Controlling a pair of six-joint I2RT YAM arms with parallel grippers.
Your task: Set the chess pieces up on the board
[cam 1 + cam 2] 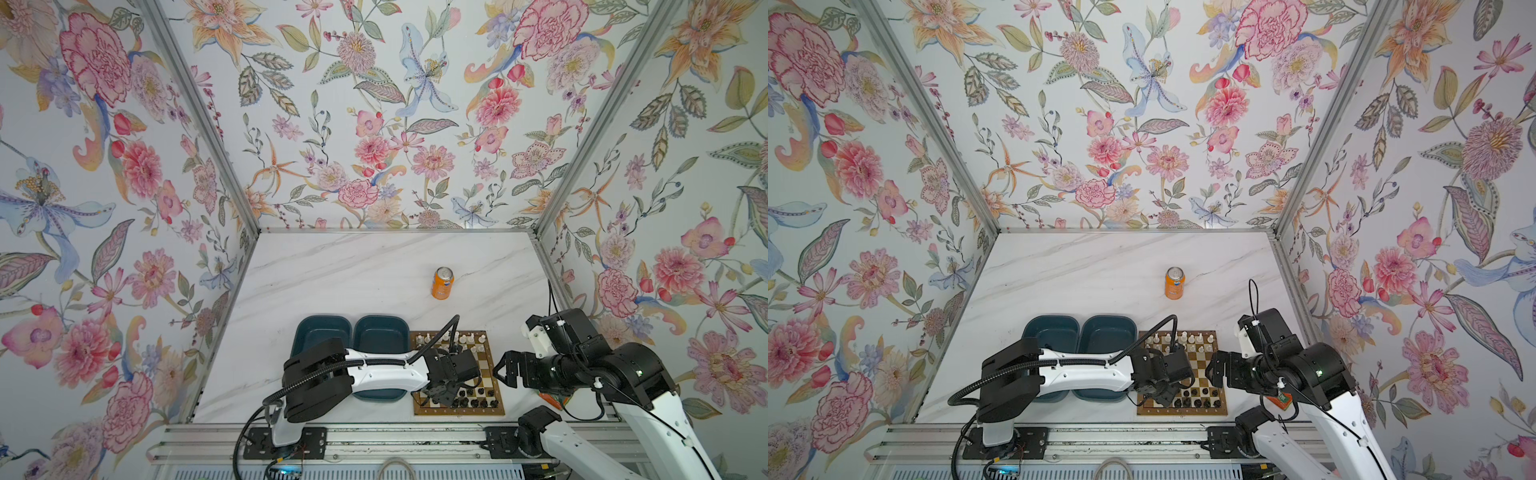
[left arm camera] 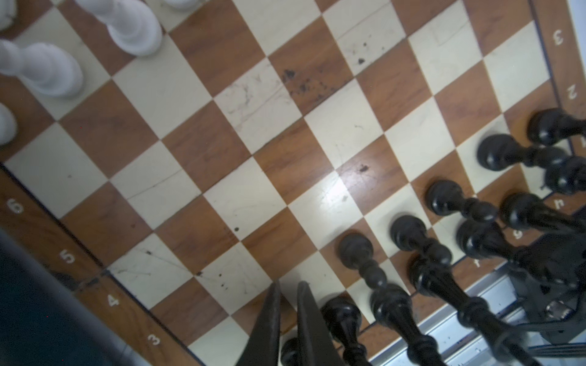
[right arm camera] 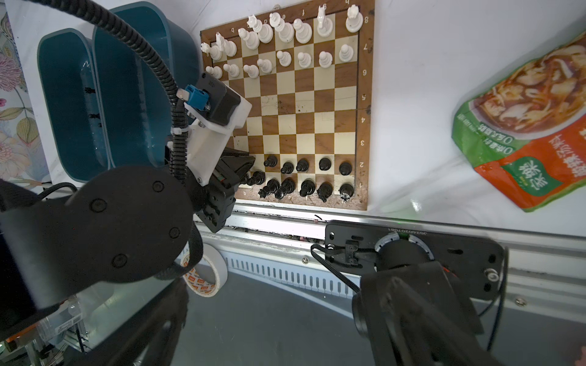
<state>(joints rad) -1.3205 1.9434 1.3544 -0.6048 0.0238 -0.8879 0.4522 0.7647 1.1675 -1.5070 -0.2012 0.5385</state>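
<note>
The board (image 1: 457, 412) lies at the near middle of the marble table, also seen in the right wrist view (image 3: 363, 126). White chess pieces (image 3: 285, 31) fill its two far rows and black chess pieces (image 3: 304, 180) stand on its two near rows. My left gripper (image 2: 290, 285) is low over the board's near-left corner (image 1: 440, 395), slightly open and holding nothing; a black piece (image 2: 290, 351) standing on the board shows between the fingers (image 2: 310, 320). My right gripper (image 1: 500, 370) hangs open beside the board's right edge, holding nothing.
Two dark teal trays (image 1: 324, 332) (image 1: 380, 332) sit left of the board, partly under the left arm. An orange can (image 1: 442, 282) stands further back. A snack packet (image 3: 523, 126) lies right of the board. A tape roll (image 3: 203, 275) rests below the table's front rail.
</note>
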